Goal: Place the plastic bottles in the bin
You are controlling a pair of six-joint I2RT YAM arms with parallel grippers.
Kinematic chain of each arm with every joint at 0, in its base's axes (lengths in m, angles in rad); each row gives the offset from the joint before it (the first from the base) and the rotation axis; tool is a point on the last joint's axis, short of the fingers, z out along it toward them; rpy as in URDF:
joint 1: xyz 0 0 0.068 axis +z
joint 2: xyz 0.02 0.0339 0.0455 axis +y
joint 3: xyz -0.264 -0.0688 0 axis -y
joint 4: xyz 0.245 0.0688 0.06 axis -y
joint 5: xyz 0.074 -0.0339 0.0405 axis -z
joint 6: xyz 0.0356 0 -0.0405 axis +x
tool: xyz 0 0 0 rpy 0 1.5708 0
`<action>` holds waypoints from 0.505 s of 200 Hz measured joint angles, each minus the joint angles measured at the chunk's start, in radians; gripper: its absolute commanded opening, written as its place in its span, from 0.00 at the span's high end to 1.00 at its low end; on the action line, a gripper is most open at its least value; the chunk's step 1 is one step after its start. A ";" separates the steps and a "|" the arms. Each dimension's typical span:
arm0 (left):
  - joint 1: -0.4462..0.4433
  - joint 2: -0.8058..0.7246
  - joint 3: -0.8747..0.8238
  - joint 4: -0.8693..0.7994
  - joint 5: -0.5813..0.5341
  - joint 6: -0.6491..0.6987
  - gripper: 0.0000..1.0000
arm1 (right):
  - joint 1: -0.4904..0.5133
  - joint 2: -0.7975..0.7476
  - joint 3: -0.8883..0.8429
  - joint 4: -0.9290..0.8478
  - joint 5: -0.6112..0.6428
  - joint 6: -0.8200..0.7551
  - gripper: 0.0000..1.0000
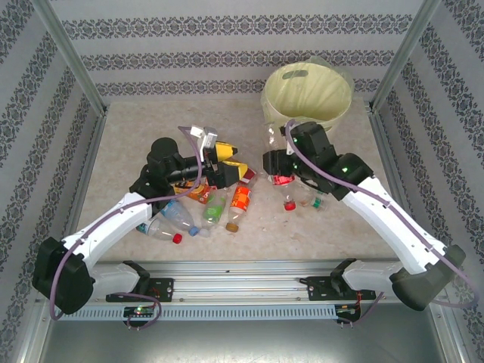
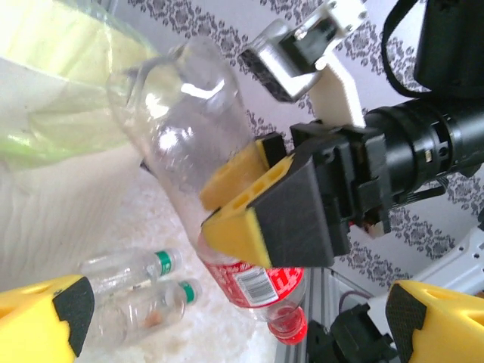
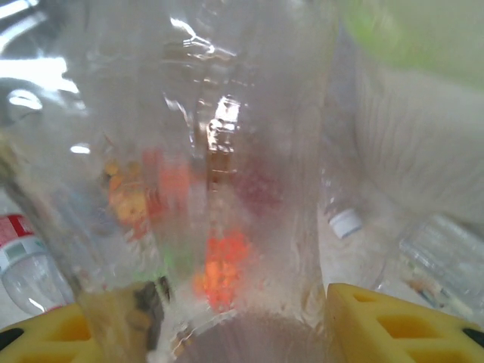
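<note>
Noted right gripper (image 2: 249,193) pinching red-labelled clear bottle (image 2: 185,128) mid-body, long axis steeply tilted, red cap down and nearward, base up toward bin (image 1: 318,94). Noted left gripper (image 1: 228,159) spread wide, holding nothing.

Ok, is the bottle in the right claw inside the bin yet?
Out: the bottle hangs in the right claw over the table, beside the bin.
</note>
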 measured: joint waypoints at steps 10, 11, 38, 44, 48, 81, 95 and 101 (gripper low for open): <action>0.000 0.008 -0.001 0.038 -0.006 -0.016 0.00 | -0.009 0.002 0.033 0.000 0.005 -0.010 0.43; 0.000 0.008 -0.001 0.040 -0.007 -0.016 0.00 | -0.010 0.002 0.035 -0.001 0.005 -0.010 0.43; 0.000 0.010 -0.031 0.151 -0.035 -0.055 0.00 | -0.026 0.030 0.145 0.000 0.014 -0.035 0.44; 0.000 0.010 -0.040 0.172 -0.039 -0.066 0.00 | -0.026 0.041 0.171 0.001 0.014 -0.042 0.43; 0.001 0.010 -0.048 0.188 -0.043 -0.072 0.00 | -0.029 0.050 0.190 0.002 0.014 -0.046 0.43; 0.008 0.010 -0.076 0.263 -0.058 -0.118 0.00 | -0.046 0.119 0.309 0.006 0.017 -0.078 0.44; 0.009 0.010 -0.083 0.288 -0.061 -0.130 0.00 | -0.061 0.146 0.350 0.010 0.021 -0.089 0.44; 0.011 0.010 -0.085 0.294 -0.061 -0.136 0.00 | -0.070 0.158 0.367 0.011 0.024 -0.095 0.44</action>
